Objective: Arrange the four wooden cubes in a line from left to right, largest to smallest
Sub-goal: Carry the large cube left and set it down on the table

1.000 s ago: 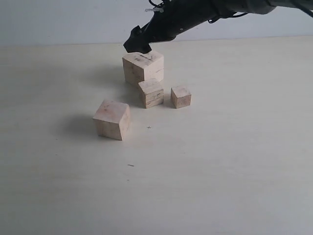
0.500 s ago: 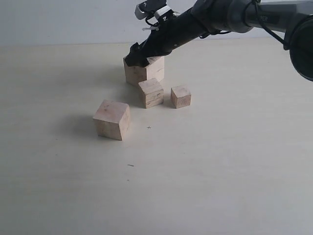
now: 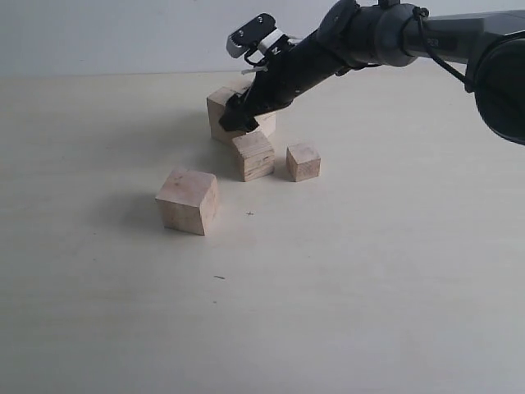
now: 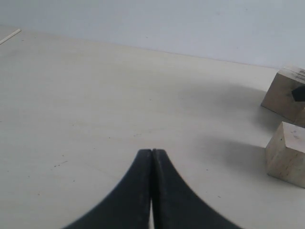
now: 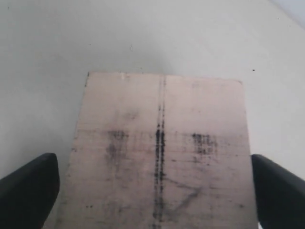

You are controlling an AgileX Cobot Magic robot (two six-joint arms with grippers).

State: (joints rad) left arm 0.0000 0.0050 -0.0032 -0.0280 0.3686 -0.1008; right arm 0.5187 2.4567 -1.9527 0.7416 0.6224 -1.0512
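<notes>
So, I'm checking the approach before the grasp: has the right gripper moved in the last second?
Yes. Against the largest cube, which sits unmoved, the right gripper has dropped from above its top to down around its sides, fingers open.

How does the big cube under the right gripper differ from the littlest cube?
The largest cube is far bigger than the smallest cube. The largest cube's top carries dark marks and a central line; the smallest cube looks plain. The open right gripper straddles the largest cube; the smallest cube stands free. Both are pale wood, resting on the table.
</notes>
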